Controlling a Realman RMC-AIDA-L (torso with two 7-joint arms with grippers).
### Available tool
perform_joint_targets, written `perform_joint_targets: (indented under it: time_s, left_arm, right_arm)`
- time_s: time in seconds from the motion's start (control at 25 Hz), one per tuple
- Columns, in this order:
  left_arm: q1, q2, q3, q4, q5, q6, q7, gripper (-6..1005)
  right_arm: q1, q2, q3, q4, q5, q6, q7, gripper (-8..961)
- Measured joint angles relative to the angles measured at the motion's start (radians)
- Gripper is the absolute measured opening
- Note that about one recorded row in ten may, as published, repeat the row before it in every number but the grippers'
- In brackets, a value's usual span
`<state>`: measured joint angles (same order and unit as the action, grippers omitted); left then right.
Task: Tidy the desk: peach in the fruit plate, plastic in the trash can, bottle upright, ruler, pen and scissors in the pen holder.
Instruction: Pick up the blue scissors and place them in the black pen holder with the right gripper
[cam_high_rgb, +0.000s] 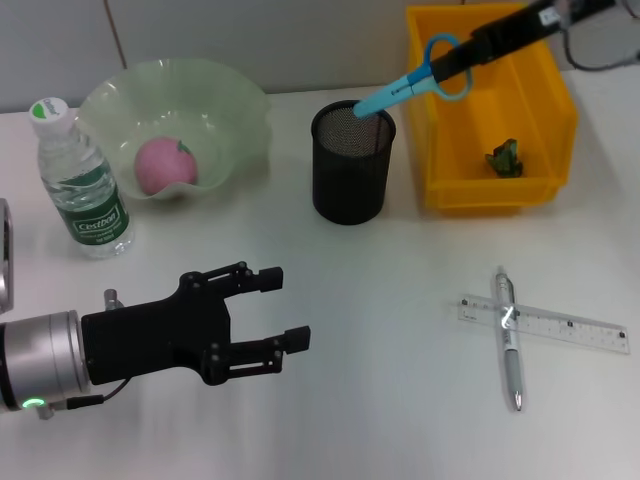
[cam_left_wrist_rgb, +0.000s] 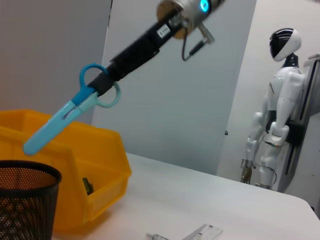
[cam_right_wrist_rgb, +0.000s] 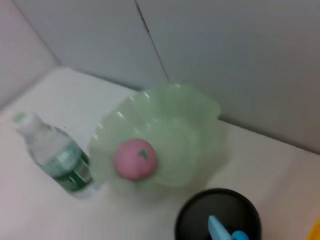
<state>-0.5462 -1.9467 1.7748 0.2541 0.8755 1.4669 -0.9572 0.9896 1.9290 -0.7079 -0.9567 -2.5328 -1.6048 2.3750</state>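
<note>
Scissors (cam_high_rgb: 420, 78) clamped in right gripper (cam_high_rgb: 470, 52) — blade tip over pen holder (cam_high_rgb: 351, 162) rim.

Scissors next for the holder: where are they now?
Head view, far right: scissors held in the right gripper, tip over the pen holder beside the trash can.

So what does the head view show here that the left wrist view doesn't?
Only the head view shows the peach in the fruit plate, the upright bottle, the pen lying across the ruler, and the left gripper hovering open over the desk. Only the left wrist view shows a white humanoid robot standing in the background. Both show the right gripper holding the scissors tip-down above the pen holder, beside the trash can; the left wrist view catches only an end of the ruler.
</note>
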Motion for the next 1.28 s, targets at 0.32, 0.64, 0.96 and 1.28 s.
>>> perform_joint_targets:
  time_s: [0.32,0.64,0.96,1.28]
  left_arm:
    - [0.003,0.0,-0.003,0.002,0.001,-0.01,-0.007,799]
    - [0.007,-0.001,-0.003,0.002,0.001,-0.012,-0.01,798]
    - [0.008,-0.004,-0.003,0.002,0.001,-0.016,-0.012,799]
    - [0.01,-0.004,-0.003,0.004,0.001,-0.016,-0.012,799]
  right_arm:
    - [0.095,0.007,-0.107,0.07,-0.093,0.066,0.05,79]
    - [0.15,0.033,-0.232,0.226,-0.099,0.234,0.057,80]
    - [0.184,0.057,-0.29,0.304,-0.131,0.34,0.071,102]
    - [0.171,0.072,-0.29,0.285,-0.14,0.374,0.082,292]
